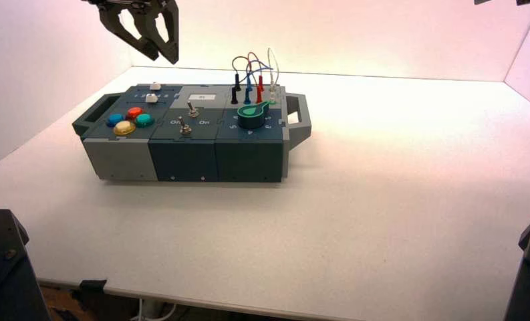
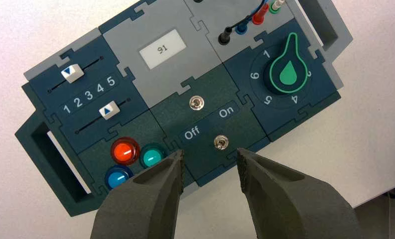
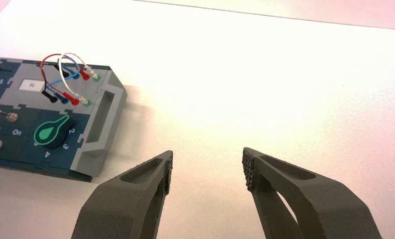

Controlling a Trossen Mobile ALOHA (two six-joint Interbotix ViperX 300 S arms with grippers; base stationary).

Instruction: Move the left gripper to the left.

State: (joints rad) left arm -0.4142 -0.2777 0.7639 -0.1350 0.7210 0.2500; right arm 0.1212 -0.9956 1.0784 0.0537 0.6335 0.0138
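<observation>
My left gripper point(image 1: 163, 59), a dark claw with two tapering fingers, hangs open and empty high above the back left part of the grey-teal box point(image 1: 182, 160). In the left wrist view it point(image 2: 210, 167) looks down past the box's front edge, near the red button point(image 2: 124, 150), teal button point(image 2: 152, 157) and blue button point(image 2: 117, 178). My right gripper point(image 3: 207, 167) is open and empty above the bare table to the right of the box's right handle point(image 3: 98, 129); in the high view only a sliver shows at the top right corner.
The box bears two white sliders point(image 2: 71, 72), a display reading 91 point(image 2: 161, 49), two toggle switches point(image 2: 197, 103) lettered Off and On, a green knob point(image 2: 287, 69) and plugged wires point(image 1: 252, 70). White walls enclose the table point(image 1: 382, 200). Black arm bases point(image 1: 5, 267) stand at the front corners.
</observation>
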